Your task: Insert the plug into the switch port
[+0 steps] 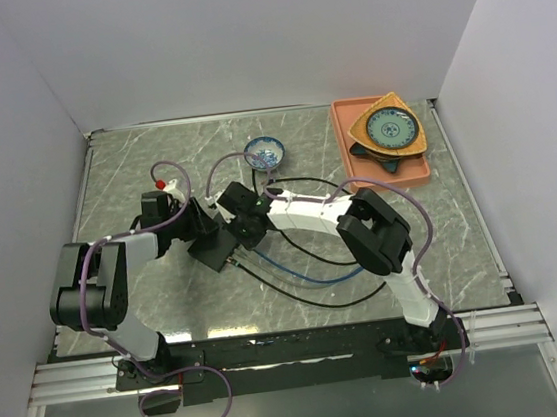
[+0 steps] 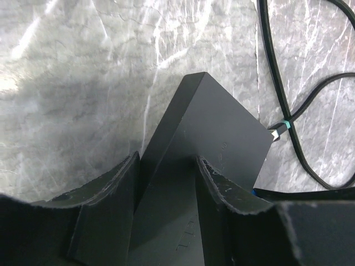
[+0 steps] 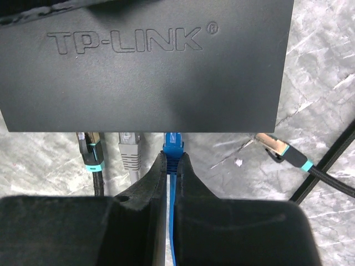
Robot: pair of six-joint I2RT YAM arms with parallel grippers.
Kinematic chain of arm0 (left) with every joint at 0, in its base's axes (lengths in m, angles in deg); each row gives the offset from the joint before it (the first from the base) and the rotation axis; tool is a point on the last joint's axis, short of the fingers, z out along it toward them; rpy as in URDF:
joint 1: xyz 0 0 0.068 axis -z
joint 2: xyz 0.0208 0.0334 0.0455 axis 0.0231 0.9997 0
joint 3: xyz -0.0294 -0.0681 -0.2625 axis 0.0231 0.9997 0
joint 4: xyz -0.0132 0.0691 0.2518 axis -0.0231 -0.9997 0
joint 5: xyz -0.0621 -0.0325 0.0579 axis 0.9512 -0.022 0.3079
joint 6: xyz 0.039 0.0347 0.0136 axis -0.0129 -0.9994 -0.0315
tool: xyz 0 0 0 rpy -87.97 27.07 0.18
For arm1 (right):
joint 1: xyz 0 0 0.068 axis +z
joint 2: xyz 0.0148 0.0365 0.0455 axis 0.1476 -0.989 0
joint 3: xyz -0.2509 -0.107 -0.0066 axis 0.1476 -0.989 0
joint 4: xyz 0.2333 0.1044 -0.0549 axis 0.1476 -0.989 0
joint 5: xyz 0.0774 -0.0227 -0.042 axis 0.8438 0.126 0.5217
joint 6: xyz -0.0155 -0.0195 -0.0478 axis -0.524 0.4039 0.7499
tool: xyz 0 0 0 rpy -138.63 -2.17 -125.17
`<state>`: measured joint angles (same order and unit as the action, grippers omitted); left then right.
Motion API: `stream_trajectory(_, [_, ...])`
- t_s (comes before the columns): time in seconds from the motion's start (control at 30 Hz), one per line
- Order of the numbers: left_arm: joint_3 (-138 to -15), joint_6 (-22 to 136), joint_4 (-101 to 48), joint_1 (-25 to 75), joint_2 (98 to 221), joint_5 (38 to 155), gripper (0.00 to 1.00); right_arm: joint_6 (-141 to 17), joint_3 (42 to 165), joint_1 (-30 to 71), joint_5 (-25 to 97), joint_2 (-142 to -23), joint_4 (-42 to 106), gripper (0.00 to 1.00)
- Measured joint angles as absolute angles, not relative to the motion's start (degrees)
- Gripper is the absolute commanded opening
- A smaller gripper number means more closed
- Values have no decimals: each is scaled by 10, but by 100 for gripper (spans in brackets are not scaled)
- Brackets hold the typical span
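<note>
The switch (image 3: 144, 72) is a flat matte-black box marked TP-LINK, lying left of centre on the marble table (image 1: 213, 248). In the left wrist view it (image 2: 211, 127) runs between the fingers of my left gripper (image 2: 166, 162), which close against its two sides. My right gripper (image 3: 171, 158) is shut on the blue plug (image 3: 173, 145). The plug's tip meets the switch's socket edge, and the port itself is hidden under the top face. In the top view the right gripper (image 1: 247, 224) sits just right of the switch and the left gripper (image 1: 196, 224) just left.
A black-and-teal plug (image 3: 90, 147) and a grey plug (image 3: 128, 147) sit at the same edge, left of the blue one. A loose metal-tipped plug (image 3: 277, 147) lies to the right. Black and blue cables (image 1: 318, 289) loop in front. A small bowl (image 1: 265, 153) and an orange tray (image 1: 349, 160) stand behind.
</note>
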<state>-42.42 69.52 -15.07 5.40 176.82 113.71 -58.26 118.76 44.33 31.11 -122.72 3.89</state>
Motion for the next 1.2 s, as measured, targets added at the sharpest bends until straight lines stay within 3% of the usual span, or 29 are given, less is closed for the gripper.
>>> stream_trajectory(0.67, [-443, 682, -140, 47, 1787, 1139, 33, -585, 1272, 434, 315, -1272, -23, 0])
stream_trajectory(1.2, [-464, 671, -143, 50, 1805, 1137, 25, -581, 1271, 430, 309, -1272, -10, 0])
